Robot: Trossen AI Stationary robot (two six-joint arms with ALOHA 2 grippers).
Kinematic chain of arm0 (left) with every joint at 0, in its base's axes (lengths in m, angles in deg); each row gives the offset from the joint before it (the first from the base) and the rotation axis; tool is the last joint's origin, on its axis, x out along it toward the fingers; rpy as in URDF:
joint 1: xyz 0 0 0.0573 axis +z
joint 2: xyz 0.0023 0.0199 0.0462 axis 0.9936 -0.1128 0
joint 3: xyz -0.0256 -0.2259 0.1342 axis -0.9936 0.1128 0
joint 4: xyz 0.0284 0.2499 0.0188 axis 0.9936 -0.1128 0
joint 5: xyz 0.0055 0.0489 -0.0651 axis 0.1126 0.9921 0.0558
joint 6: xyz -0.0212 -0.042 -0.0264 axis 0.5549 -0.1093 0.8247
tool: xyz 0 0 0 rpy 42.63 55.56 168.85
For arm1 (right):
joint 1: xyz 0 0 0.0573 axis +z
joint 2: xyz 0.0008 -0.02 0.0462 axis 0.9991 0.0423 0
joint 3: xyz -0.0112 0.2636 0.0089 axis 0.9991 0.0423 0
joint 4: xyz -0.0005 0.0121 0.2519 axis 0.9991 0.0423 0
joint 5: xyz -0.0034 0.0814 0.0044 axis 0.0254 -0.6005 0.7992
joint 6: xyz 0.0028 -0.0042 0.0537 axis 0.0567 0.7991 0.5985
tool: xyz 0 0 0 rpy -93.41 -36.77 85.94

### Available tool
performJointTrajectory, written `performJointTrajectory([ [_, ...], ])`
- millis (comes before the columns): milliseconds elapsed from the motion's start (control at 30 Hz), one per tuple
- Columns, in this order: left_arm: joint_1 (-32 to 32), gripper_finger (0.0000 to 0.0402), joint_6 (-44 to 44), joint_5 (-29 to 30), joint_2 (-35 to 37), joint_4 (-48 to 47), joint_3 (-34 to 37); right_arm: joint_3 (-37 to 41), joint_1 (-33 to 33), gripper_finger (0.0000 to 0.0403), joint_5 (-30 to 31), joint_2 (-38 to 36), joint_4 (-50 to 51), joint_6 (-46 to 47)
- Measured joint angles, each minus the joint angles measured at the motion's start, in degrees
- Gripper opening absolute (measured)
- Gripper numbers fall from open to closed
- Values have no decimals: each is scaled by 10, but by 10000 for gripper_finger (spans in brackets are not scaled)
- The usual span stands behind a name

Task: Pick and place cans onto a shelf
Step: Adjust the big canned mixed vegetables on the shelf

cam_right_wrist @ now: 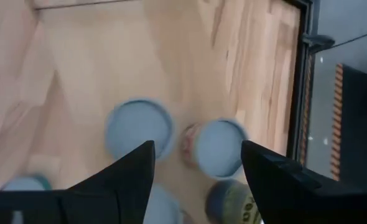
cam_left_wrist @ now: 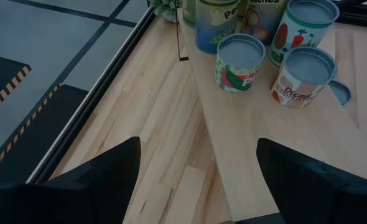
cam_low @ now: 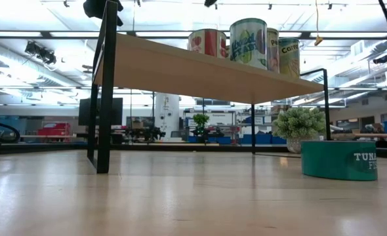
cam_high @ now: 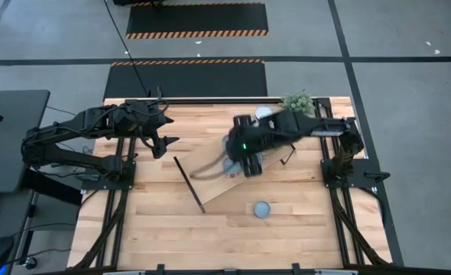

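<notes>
The shelf (cam_high: 210,179) is a light-wood panel on black legs, standing slanted on the middle of the table. Several cans stand on its top (cam_low: 248,42), also seen in the left wrist view (cam_left_wrist: 240,62). My right gripper (cam_high: 244,164) is open above these cans (cam_right_wrist: 218,146) and holds nothing. My left gripper (cam_high: 164,145) is open and empty, left of the shelf and above the table. A low teal can (cam_high: 262,209) stands on the table near the front, also in the low view (cam_low: 340,160). Another can (cam_high: 264,112) stands at the back, beside the plant.
A small green plant (cam_high: 296,101) stands at the table's far right corner, also seen in the low view (cam_low: 300,124). The shelf's black rail (cam_high: 189,185) marks its left end. Bare tabletop (cam_high: 157,229) lies at the front left.
</notes>
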Motion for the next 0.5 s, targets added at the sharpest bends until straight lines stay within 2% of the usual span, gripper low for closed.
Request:
performJointTrajectory([
  [300,0,325,0,0,0,0,0,0,89,240,88,0,85,55],
  [500,0,325,0,0,0,0,0,38,107,239,95,-1,96,80],
])
